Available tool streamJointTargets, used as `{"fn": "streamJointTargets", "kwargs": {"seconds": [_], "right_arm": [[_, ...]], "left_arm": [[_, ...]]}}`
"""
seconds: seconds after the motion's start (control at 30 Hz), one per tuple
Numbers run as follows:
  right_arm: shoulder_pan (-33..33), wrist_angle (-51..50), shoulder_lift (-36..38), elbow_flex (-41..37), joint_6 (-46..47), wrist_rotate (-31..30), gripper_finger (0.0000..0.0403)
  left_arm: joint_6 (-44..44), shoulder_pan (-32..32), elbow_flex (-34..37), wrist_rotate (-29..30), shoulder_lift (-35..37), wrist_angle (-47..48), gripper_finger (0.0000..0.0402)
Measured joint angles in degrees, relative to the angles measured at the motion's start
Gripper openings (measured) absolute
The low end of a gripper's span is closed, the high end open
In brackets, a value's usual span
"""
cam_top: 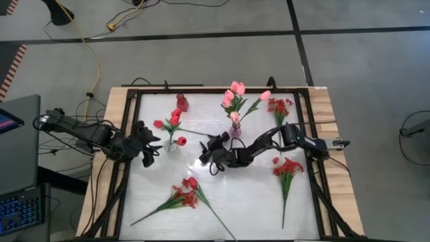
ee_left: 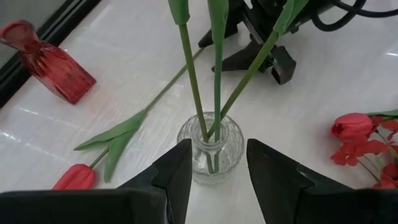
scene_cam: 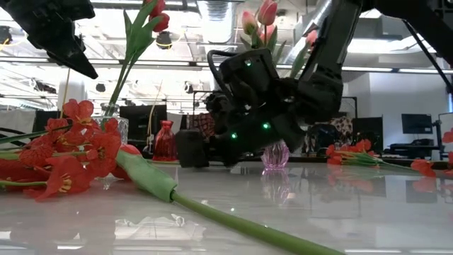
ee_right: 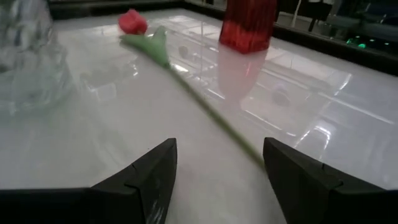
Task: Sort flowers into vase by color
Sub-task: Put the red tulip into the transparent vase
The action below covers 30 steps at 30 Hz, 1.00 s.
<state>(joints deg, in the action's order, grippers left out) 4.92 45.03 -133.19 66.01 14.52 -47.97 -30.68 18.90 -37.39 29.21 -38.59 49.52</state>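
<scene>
- High view: left claw (cam_top: 149,149) beside clear vase (cam_top: 170,144) holding red tulips (cam_top: 173,121).
- Left wrist view: left claw spread, empty, flanking the clear vase.
- Right wrist view: right claw (ee_right: 217,180) spread, empty, over lying tulip stem (ee_right: 205,106) on table (ee_right: 311,87).

In our left wrist view the three green stems (ee_left: 214,68) rising from the clear vase (ee_left: 210,149) ahead of the left gripper (ee_left: 217,171) run off the picture's edge, so we cannot see their blooms there. Our right wrist view cuts the red vase (ee_right: 247,23) beyond the right gripper (ee_right: 217,171) at its neck, and the clear vase to one side is a blur. In the low view the right arm's body hides its fingers, and the neck of the pink vase (scene_cam: 275,154)
</scene>
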Motion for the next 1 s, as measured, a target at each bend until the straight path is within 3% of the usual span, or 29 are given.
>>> {"fn": "streamJointTargets", "kwargs": {"seconds": [0.23,0.47,0.8,1.0], "right_arm": [[-2.5,0.1,0.0,1.7,5.6,-1.0,0.0264],[-6.8,-9.7,0.4,3.6,16.9,8.2,0.0264],[-4.9,-13.4,0.4,4.0,11.8,12.2,0.0261],[-3.7,-13.1,0.4,4.0,16.5,15.1,0.022]], "left_arm": [[0.0,0.0,0.0,0.2,0.0,0.0,0.0142],[0.0,0.0,0.0,0.0,0.0,0.1,0.0142],[0.5,0.0,0.0,0.0,0.0,0.1,0.0142],[0.4,0.0,0.0,0.0,0.0,0.1,0.0142]]}}
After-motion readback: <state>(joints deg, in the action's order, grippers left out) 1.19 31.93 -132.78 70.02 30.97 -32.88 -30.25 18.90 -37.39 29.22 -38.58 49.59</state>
